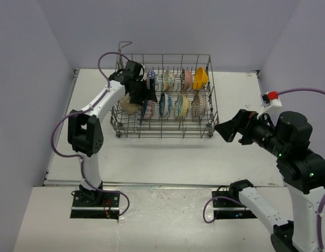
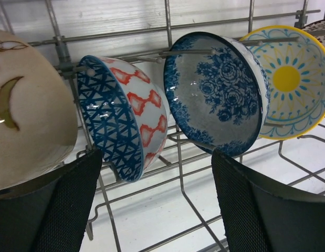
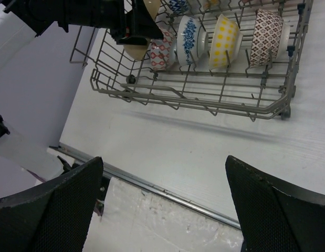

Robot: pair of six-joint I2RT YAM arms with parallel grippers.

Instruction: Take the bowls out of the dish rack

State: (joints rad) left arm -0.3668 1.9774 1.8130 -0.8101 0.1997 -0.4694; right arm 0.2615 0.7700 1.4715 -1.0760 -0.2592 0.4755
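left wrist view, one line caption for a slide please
Open left tool facing a beige bowl, blue-and-red bowl, blue floral bowl and yellow sunburst bowl, on edge in the dish rack

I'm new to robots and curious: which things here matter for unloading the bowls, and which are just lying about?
Part of the job: small round patterned ceramic bowls; grey metal wire dish rack; open left gripper; open right gripper.
Just there: white table; purple cables; grey walls.

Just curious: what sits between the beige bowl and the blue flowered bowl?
A blue bowl with red diamonds, on edge; the left wrist view shows it.
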